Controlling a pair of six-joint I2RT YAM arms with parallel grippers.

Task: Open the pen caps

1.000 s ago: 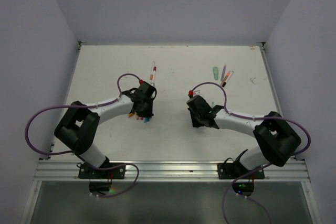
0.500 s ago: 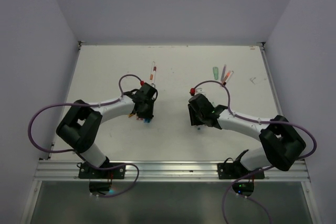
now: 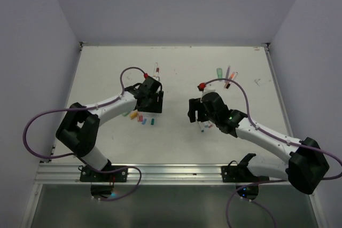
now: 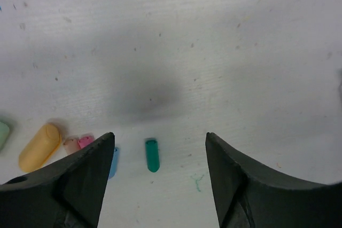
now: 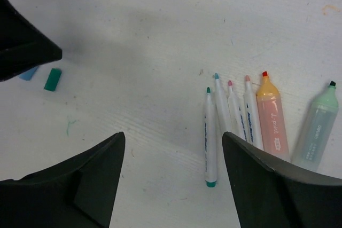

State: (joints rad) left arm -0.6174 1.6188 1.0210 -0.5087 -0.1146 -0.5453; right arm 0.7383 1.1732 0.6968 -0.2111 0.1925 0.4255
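My left gripper [image 3: 155,106] [image 4: 159,137] hangs open over the table with nothing held. A dark green pen cap [image 4: 152,155] [image 3: 152,122] lies on the table below its jaws. Left of that cap lie blue [image 4: 113,162], pink [image 4: 85,141] and orange [image 4: 39,147] pen caps. My right gripper [image 3: 194,114] [image 5: 173,137] is open and empty too. Beside it lie several uncapped pens: a green-tipped white one [image 5: 210,137], three more white ones [image 5: 233,111], an orange highlighter [image 5: 271,117] and a pale green highlighter [image 5: 319,126].
Capped pens lie at the back of the table: one [image 3: 156,70] behind the left gripper, a mint green one [image 3: 219,72] and two more [image 3: 230,77] at the back right. Purple cables arch over both arms. White walls enclose the table.
Both grippers have opened. The green cap now lies loose by the other caps and the green-tipped pen lies beside the other pens. The right arm has straightened and lifted its gripper.
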